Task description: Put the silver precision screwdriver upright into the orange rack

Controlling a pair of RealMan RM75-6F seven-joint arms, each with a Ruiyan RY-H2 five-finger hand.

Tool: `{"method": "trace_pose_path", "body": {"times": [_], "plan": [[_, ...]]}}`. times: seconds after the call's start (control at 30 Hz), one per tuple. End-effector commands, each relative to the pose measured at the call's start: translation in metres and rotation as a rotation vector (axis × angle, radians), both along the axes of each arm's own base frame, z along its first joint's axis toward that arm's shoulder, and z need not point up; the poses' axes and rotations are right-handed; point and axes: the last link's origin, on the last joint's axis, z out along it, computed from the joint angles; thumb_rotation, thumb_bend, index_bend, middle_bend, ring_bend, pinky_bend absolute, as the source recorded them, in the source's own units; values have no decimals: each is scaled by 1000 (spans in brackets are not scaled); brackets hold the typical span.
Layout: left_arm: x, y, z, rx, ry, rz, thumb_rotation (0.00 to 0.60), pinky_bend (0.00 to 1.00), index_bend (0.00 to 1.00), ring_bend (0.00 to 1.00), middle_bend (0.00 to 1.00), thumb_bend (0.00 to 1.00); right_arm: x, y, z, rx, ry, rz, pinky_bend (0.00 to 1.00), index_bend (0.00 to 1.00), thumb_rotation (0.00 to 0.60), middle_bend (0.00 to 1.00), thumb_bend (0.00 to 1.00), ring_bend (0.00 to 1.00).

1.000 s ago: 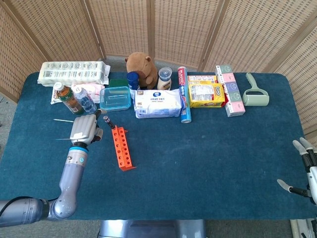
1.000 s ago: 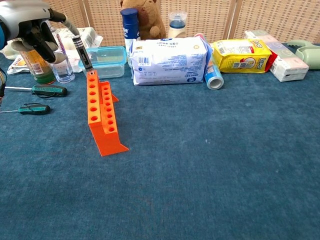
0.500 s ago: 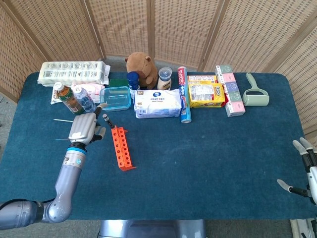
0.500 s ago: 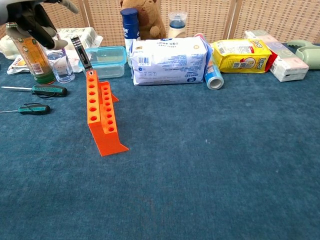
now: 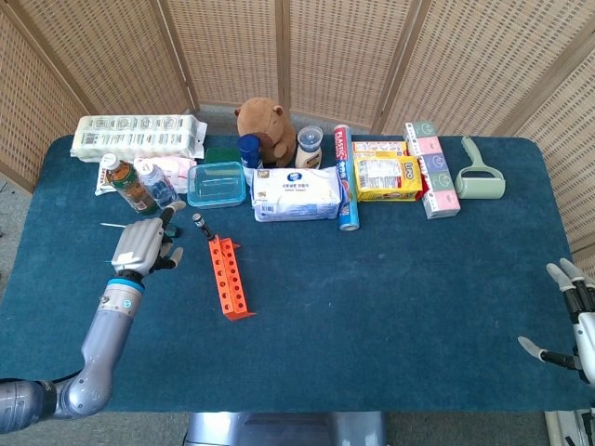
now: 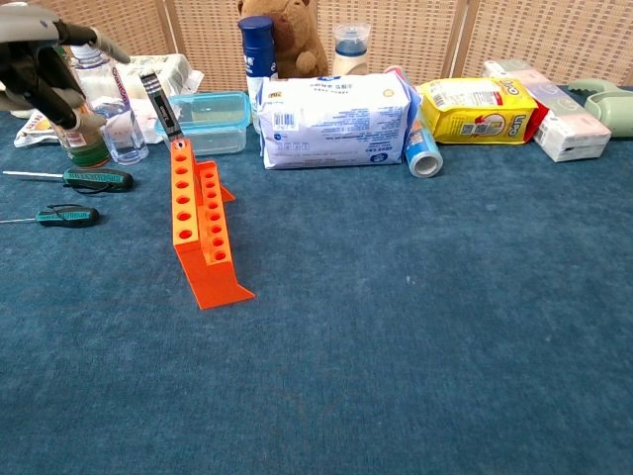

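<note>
The left hand has drawn back from the screwdriver and now hangs to the left of the orange rack, fingers loosely spread and holding nothing. The screwdriver stands in the rack's far end hole, leaning slightly left, with nothing touching it. The rack rests on the blue table, just in front of a clear plastic box. Two green-handled screwdrivers lie on the table to the rack's left. The right hand sits at the table's near right edge, well apart, fingers spread and empty.
</note>
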Motion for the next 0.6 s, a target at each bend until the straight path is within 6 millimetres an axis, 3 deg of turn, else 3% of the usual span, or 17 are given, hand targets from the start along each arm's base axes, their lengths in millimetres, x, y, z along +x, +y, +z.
{"method": "trace_pose_path", "body": {"times": [0.03,0.6], "plan": [[-9,1,-5,-27,-17,20,600,931,113,969,966,378,0,0,-1,2,3,-1,0,26,600,0,1,0],[4,5,-24,-62,-40,-20,600,931,114,960,949,378,0,1,2,-7,-10,1,0,26,599,0,0,0]]}}
